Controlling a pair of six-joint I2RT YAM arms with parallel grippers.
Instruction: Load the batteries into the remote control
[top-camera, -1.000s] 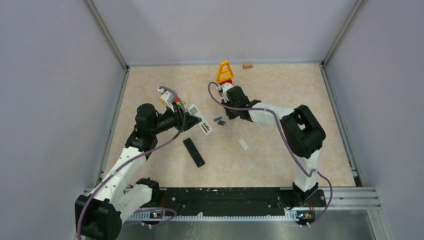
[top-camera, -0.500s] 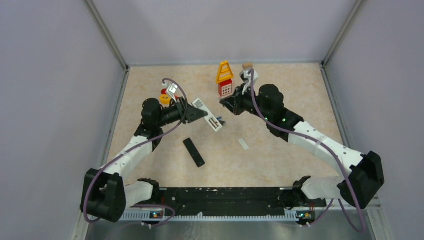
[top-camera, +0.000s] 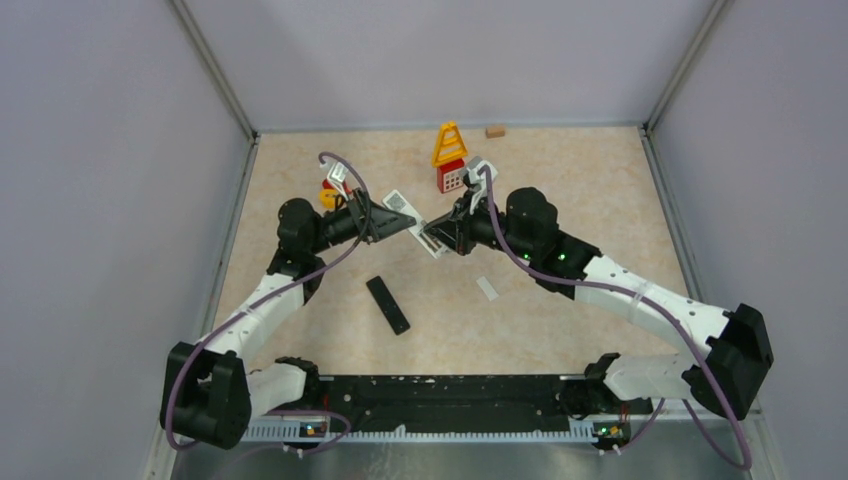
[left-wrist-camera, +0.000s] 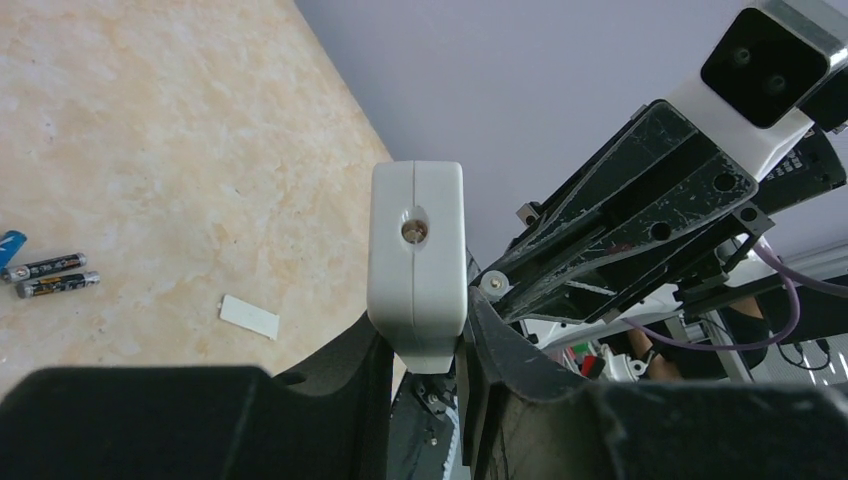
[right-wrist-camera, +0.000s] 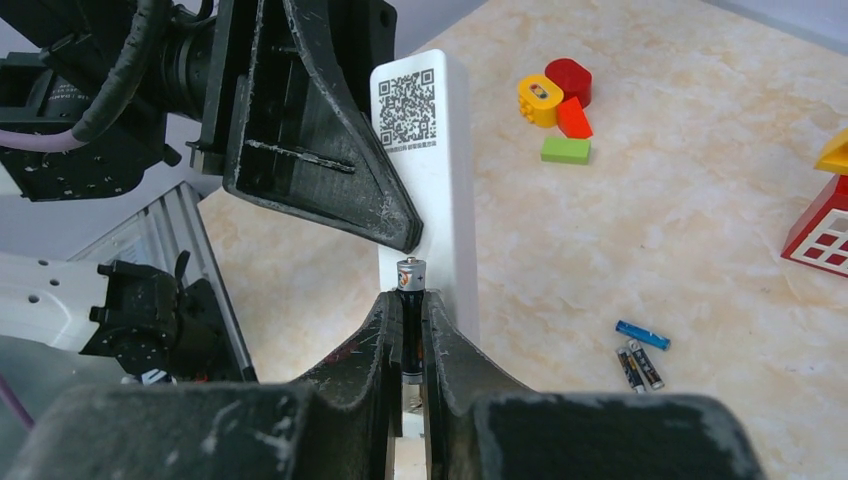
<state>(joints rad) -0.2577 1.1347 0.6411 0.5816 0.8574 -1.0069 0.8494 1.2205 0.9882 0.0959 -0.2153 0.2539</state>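
My left gripper (top-camera: 385, 218) is shut on a white remote (top-camera: 418, 228) and holds it above the table, tilted toward the right arm. In the left wrist view the remote's end (left-wrist-camera: 417, 265) sits between the fingers (left-wrist-camera: 425, 350). My right gripper (top-camera: 447, 236) is shut on a dark battery with a silver tip (right-wrist-camera: 411, 295), held at the remote's open battery compartment, away from its QR label. The fingers (right-wrist-camera: 410, 322) pinch the battery's middle. Three loose batteries lie on the table, one blue (right-wrist-camera: 642, 335) and two dark (right-wrist-camera: 636, 366); they also show in the left wrist view (left-wrist-camera: 50, 275).
A black remote (top-camera: 388, 305) lies near the centre front. A small white cover plate (top-camera: 487, 288) lies to its right. A red and orange toy house (top-camera: 450, 160), coloured bricks (top-camera: 330, 192) and a small brown block (top-camera: 495, 131) stand toward the back.
My right gripper has swung from beside the toy house up and left to the remote, carrying the battery. My left gripper has kept hold of the remote, shifting it slightly.
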